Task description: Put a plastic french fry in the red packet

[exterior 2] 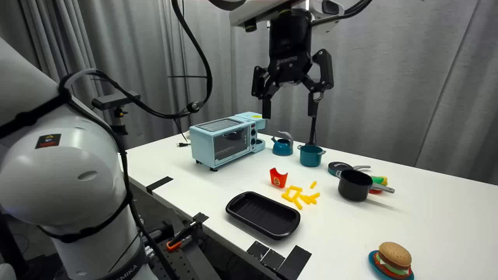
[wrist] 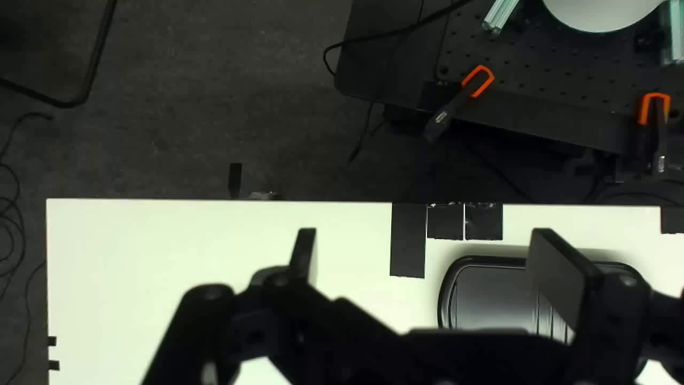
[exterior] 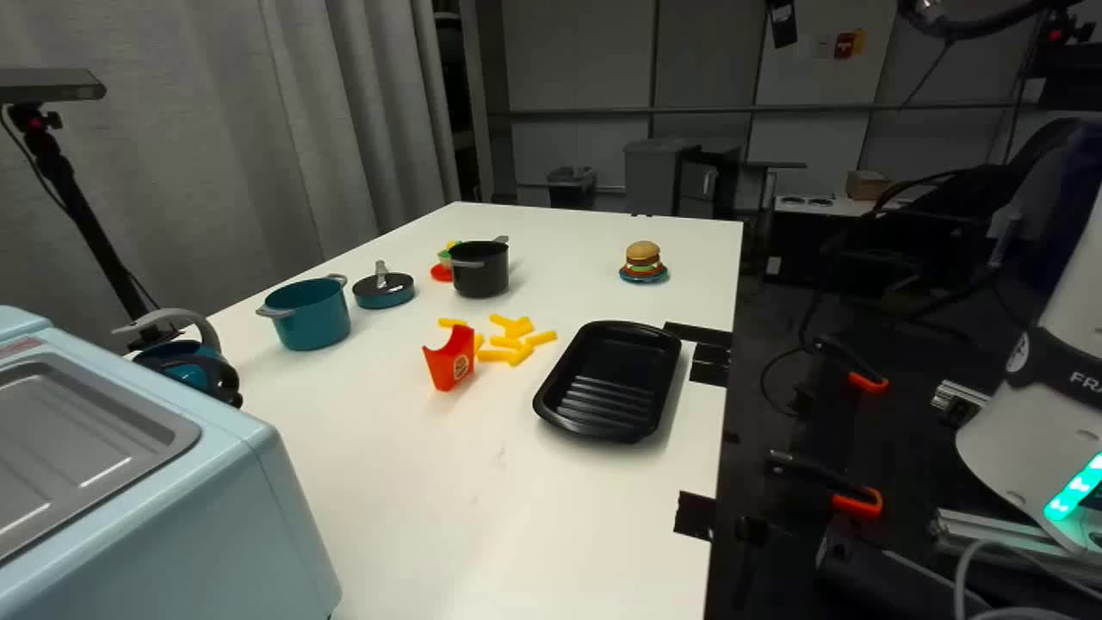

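In exterior view: gripper (exterior 2: 289, 109) raised above counter (exterior 2: 330, 245), jaws spread wide, holding nothing. Yellow plastic french fries (exterior 2: 305, 200) scattered on counter near upright red packet (exterior 2: 278, 179), at its 4 o'clock. From red packet: black tray (exterior 2: 263, 216) at 7 o'clock, teal pot (exterior 2: 310, 156) at 2 o'clock.

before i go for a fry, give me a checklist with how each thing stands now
1. Claw open and empty: ok.
2. Loose fry apart from the other fries: ok.
3. Packet standing, open end up: ok.
4. Packet's inside free: cannot tell, hidden from view.
5. Claw down at the fry: not ok, high above the table.
6. Fries in wrist view: not ok, none shows.
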`<state>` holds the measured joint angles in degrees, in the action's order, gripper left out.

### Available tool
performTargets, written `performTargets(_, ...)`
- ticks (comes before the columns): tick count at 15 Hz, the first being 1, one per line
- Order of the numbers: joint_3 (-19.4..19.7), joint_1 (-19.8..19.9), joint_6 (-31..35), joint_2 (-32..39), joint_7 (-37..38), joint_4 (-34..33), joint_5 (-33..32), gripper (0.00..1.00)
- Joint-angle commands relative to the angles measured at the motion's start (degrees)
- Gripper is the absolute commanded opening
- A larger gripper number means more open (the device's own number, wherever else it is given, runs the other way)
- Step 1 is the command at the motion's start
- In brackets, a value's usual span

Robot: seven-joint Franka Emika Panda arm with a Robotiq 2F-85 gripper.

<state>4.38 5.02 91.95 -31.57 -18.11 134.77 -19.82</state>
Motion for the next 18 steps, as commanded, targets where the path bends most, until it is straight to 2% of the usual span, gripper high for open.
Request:
performTargets(1,1.0,-1.3,-0.3,0.0,0.5,-0.1,-0.4,1.0)
performTargets(18,1.2,-1.5,0.8,-0.2,0.7,0.2,0.0,1.0)
